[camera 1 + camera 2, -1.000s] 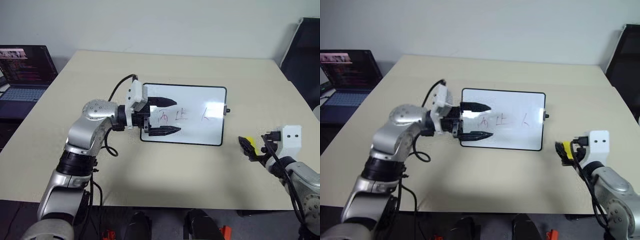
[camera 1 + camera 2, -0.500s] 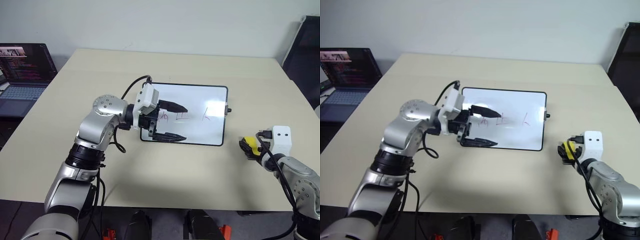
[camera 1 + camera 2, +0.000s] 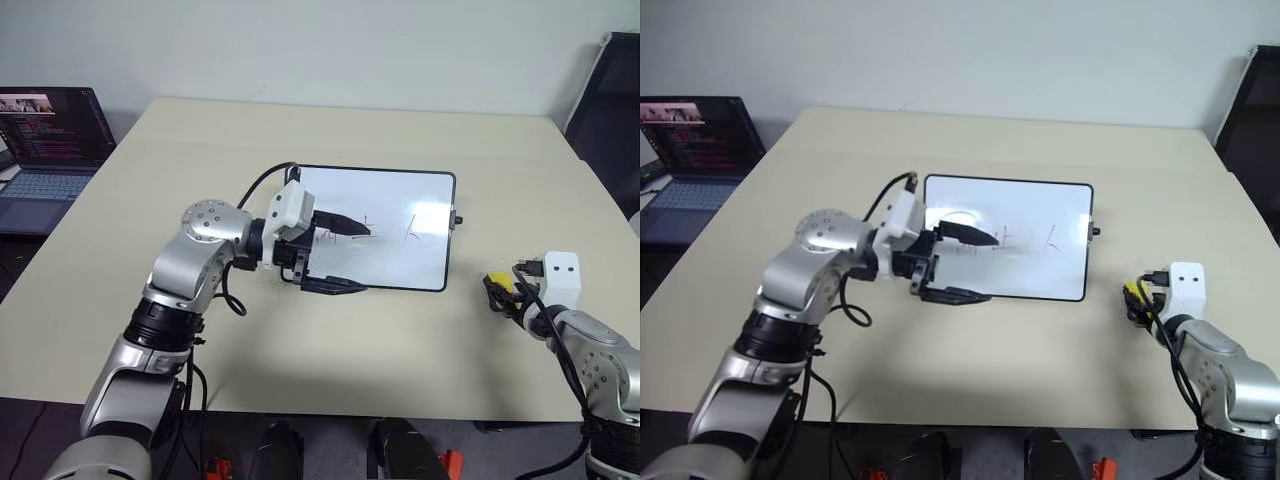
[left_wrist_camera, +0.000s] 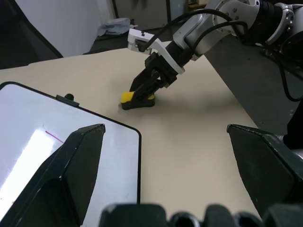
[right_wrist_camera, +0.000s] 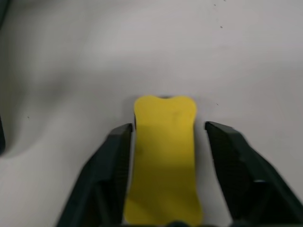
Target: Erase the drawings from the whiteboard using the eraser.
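Note:
The whiteboard (image 3: 400, 195) lies flat in the middle of the table. On it, the drawings (image 3: 412, 230) are thin reddish marks in a row, and the left one is partly covered by my left gripper (image 3: 350, 256). That gripper hovers open over the board's left part, pointing right. The eraser (image 3: 497, 281), yellow on top, rests on the table to the right of the board. My right gripper (image 4: 141, 94) is open around the eraser (image 5: 164, 156), with one black finger along each long side.
An open laptop (image 3: 45, 140) sits off the table's left side. A black chair (image 3: 610, 95) stands at the far right. The eraser lies close to the table's right edge (image 3: 615, 235).
My right gripper has stayed at the eraser. My left gripper stays over the board's left part.

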Controlling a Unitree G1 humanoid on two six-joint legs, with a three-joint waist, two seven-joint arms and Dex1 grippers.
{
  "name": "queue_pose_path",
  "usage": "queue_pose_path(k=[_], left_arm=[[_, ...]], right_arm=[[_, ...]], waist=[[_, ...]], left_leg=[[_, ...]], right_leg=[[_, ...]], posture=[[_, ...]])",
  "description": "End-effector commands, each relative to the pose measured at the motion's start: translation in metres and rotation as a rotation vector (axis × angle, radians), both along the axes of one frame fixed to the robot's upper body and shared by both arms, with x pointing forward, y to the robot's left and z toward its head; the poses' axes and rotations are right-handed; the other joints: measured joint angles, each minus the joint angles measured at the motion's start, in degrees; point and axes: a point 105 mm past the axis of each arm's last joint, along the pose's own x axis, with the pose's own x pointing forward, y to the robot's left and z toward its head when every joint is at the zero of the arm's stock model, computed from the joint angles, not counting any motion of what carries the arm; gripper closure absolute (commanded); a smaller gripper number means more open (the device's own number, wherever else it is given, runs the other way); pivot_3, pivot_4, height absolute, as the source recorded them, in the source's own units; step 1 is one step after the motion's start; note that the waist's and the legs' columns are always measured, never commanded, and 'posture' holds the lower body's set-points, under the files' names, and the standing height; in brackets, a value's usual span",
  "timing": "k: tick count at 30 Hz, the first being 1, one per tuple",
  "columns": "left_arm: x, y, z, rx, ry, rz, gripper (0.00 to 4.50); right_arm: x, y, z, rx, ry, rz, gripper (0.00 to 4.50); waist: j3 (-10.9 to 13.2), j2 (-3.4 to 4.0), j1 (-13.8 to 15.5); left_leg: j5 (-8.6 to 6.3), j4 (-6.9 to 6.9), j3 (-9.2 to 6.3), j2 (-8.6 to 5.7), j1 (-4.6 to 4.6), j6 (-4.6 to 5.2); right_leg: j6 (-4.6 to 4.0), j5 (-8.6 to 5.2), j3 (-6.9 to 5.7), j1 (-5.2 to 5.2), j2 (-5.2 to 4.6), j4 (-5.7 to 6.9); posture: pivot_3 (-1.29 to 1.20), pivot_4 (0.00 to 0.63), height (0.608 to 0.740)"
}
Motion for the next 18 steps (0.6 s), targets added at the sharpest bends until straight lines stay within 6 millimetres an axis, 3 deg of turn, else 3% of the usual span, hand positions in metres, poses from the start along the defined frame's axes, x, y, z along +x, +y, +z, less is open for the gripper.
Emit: queue_pose_path(k=[1,3,11,18], left_arm=[[-0.001,0.003,0.008,-0.006,-0.041,0.012,0.00],[0.001,0.005,0.006,-0.006,-0.029,0.032,0.00],[0.005,0.021,-0.004,-0.020,0.034,0.168,0.00],[0.005,0.034,-0.019,-0.026,0.040,0.354,0.00]], right_arm=[[0.004,-0.003,0.012,-0.020,-0.050,-0.009,3.12],[0.004,-0.002,0.012,-0.012,-0.052,-0.008,3.43],[-0.006,0.002,0.023,-0.042,-0.087,0.023,3.43],[-0.030,0.045,0.061,-0.235,-0.270,0.271,3.44]], waist=[[0.00,0.00,0.12],[0.00,0.00,0.14],[0.00,0.01,0.12],[0.02,0.04,0.20]], left_leg=[[0.00,0.00,0.00,0.00,0.00,0.00],[0.00,0.01,0.00,0.00,0.00,0.00],[0.01,0.03,-0.03,-0.02,0.04,0.01],[0.03,0.07,-0.07,-0.02,0.06,0.03]], right_leg=[[0.01,0.00,0.00,0.00,0.00,0.00],[0.00,0.00,0.00,0.00,0.00,0.01],[-0.02,-0.03,0.00,-0.06,0.00,0.32],[0.15,-0.15,-0.01,-0.07,0.01,0.41]], posture=[[0.00,0.150,0.740],[0.00,0.150,0.740],[0.00,0.150,0.740],[0.00,0.150,0.740]])
